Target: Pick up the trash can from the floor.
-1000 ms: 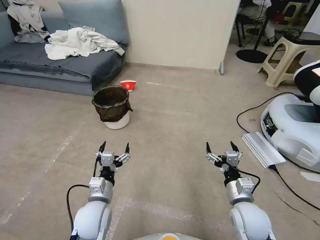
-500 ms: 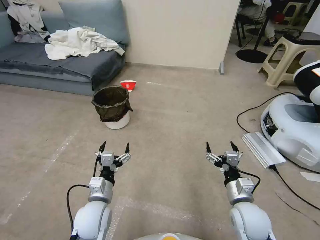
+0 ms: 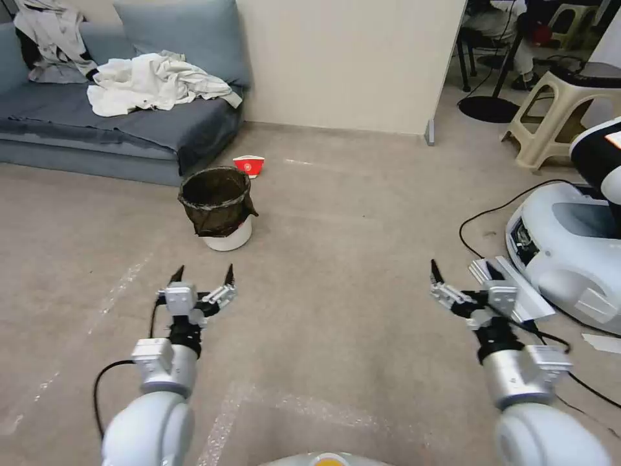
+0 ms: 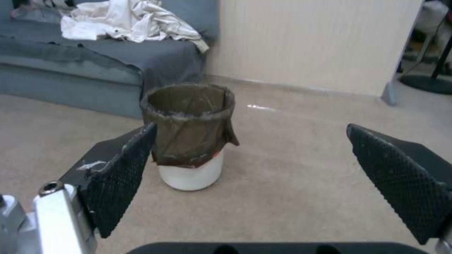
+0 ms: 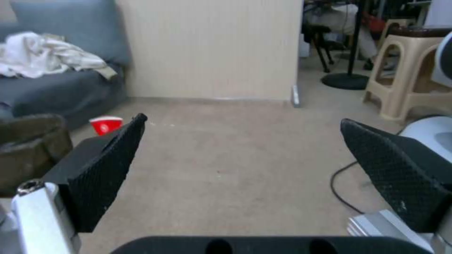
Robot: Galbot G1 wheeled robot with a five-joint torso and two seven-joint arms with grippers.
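So the trash can stands upright on the floor, just in front of the sofa corner. Its bag covers most of the white bucket, and in the left wrist view one finger overlaps its left side. The red paper cup sits just behind the can. Compared to half a second ago, both arms have risen: left hand and right hand are spread wide, gripping nothing, both short of the can.
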